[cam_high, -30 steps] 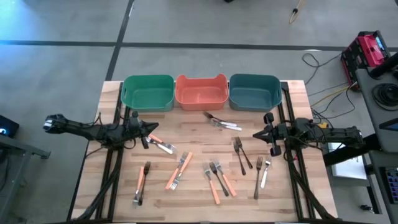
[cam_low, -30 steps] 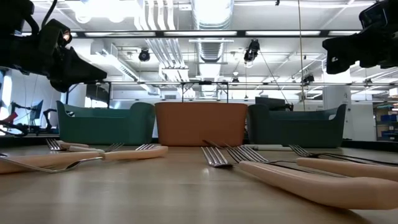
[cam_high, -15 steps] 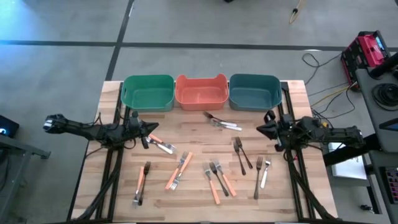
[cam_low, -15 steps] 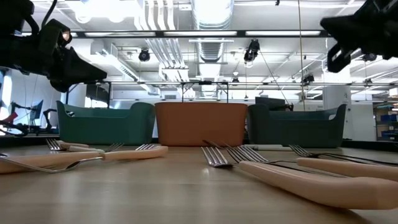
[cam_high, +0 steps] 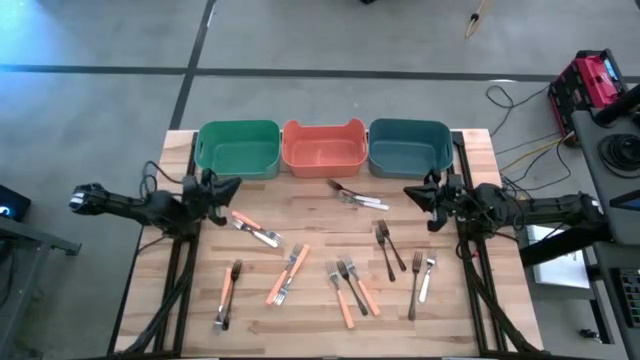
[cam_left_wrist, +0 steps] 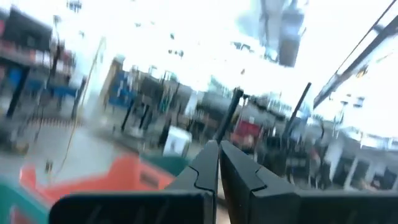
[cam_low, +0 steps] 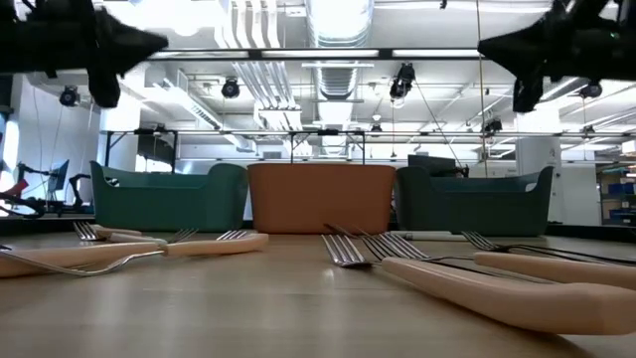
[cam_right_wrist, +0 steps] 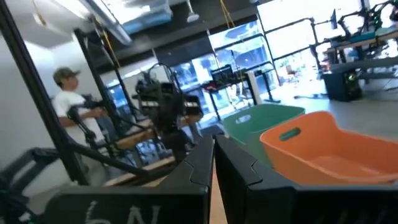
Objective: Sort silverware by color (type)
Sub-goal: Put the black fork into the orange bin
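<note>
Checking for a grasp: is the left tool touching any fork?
Apart. The low view shows the shut left tool high above the forks on the wooden table.

Two matte-black robot arms, built from slim tubular links joined by chunkier cylindrical joints, as seen from the overhead camera. The left arm (cam_high: 150, 205) ends at its outer side in a rounded black housing; thin dark cables loop along its upper link. The right arm (cam_high: 520, 208) shows the same dark casing, with a small orange-yellow detail near its wrist and black cabling trailing beside it. Each arm sits on a black tubular frame. Up close, the left gripper (cam_left_wrist: 219, 163) and right gripper (cam_right_wrist: 213, 158) each carry two flat, angular black fingers with stepped inner edges, mounted on a broad dark block; pale embossed lettering marks the right one's block.
</note>
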{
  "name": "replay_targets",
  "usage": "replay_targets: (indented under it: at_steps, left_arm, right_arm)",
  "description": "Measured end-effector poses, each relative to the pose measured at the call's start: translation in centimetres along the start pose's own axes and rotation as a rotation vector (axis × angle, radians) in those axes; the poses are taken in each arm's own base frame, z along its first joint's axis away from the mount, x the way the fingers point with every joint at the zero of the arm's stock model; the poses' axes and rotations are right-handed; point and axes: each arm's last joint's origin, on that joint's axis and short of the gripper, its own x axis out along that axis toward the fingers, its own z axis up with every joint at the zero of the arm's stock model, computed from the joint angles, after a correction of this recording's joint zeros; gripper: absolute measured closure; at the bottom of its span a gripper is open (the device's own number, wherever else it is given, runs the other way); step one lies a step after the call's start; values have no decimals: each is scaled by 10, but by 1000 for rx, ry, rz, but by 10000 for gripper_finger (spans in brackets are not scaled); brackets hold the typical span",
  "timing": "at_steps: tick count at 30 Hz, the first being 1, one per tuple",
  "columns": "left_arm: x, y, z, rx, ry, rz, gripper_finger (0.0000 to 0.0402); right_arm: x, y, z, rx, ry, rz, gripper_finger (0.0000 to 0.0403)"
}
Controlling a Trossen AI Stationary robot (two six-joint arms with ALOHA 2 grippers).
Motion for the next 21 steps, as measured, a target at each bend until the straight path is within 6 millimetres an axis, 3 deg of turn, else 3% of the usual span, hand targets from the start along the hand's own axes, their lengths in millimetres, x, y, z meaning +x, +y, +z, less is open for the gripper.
replay_targets:
  at_steps: [10, 16, 21]
  left_arm:
    - [-1, -2, 15, 29, -129, -32, 401]
    - [4, -7, 22, 174, -118, -55, 401]
    - [18, -21, 38, 382, -52, -93, 401]
  right_arm:
    - [43, 16, 32, -93, 162, -63, 394]
    - [68, 24, 45, -125, 335, -108, 394]
    - [91, 32, 57, -164, 368, -110, 394]
